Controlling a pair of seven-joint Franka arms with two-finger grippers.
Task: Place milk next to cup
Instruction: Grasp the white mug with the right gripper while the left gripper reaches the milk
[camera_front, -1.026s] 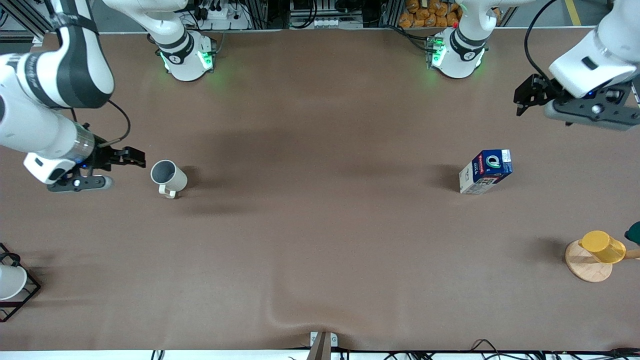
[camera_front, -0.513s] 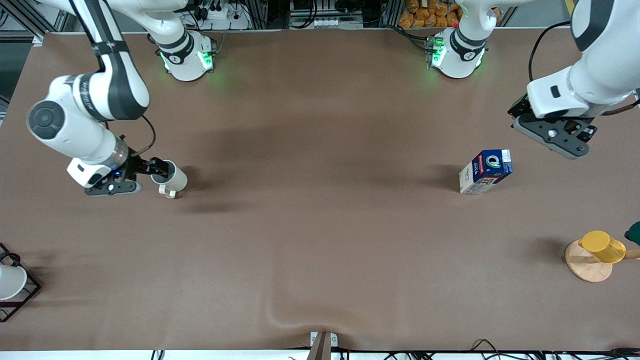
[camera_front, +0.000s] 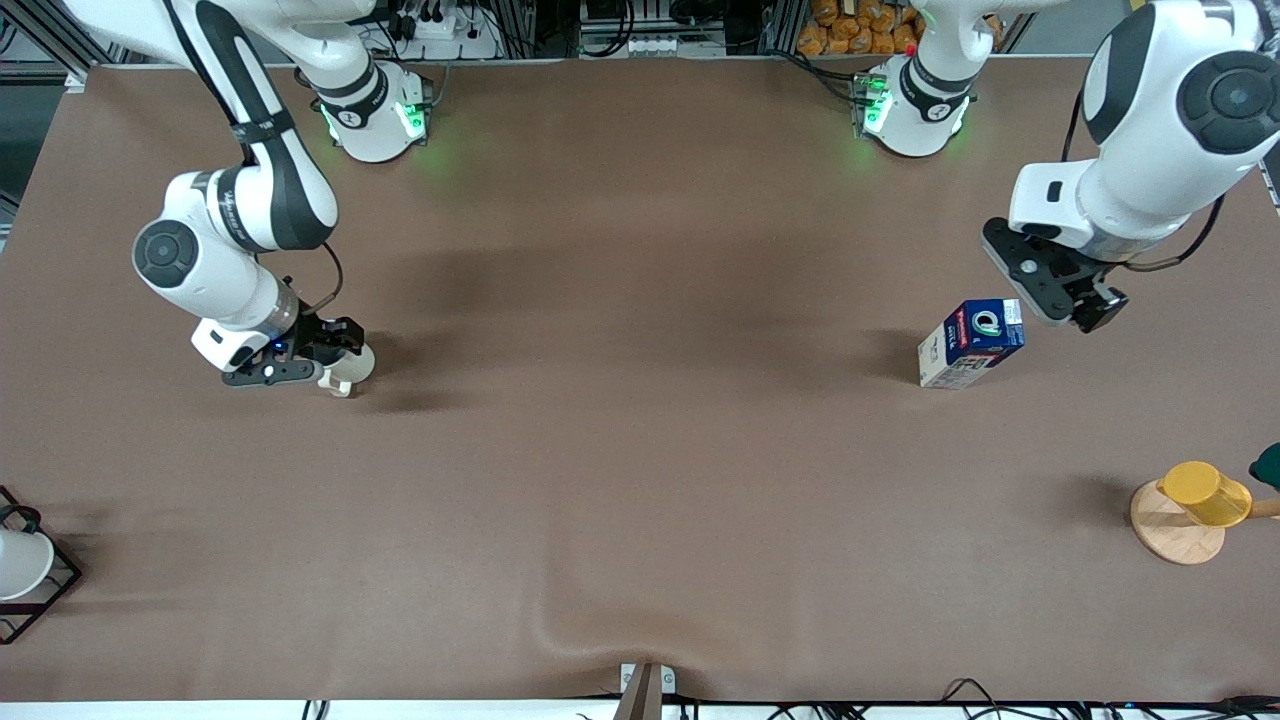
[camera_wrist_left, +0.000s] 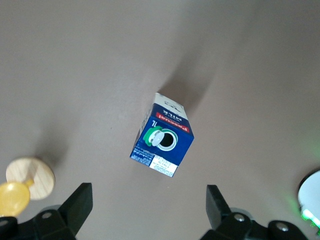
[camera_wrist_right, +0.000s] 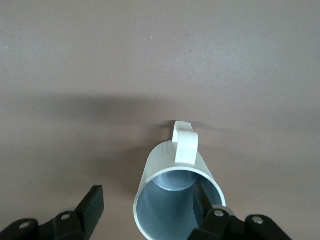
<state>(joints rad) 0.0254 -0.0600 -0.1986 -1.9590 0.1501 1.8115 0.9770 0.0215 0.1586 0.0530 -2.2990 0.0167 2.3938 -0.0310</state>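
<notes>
Milk (camera_front: 971, 343) stands upright on the table (camera_front: 640, 480) toward the left arm's end, well apart from the cup (camera_front: 349, 369), which sits toward the right arm's end. The two look about equally near the front camera.

My left gripper (camera_front: 1062, 290) hangs well above and beside the carton, jaws spread wide and empty. In the left wrist view the carton's blue top and round cap (camera_wrist_left: 163, 140) sit ahead of the fingers (camera_wrist_left: 76, 206), not yet between them, and the carton is turned at an angle to them. So I judge the step in hand is lining up for the grasp. I want to shift over until the carton is centred in the gap, rotate the wrist so the pads meet two flat sides squarely, then descend and close below the blue top.

My right gripper (camera_front: 335, 352) is down at the cup, one finger (camera_wrist_right: 207, 200) inside the rim and the other (camera_wrist_right: 91, 205) outside the wall, jaws fairly wide; I cannot tell whether they pinch yet. If I move the cup, I should keep it upright.

A yellow cup (camera_front: 1205, 493) hangs on a wooden mug stand, nearer the front camera than the carton; I should steer clear of it.
</notes>
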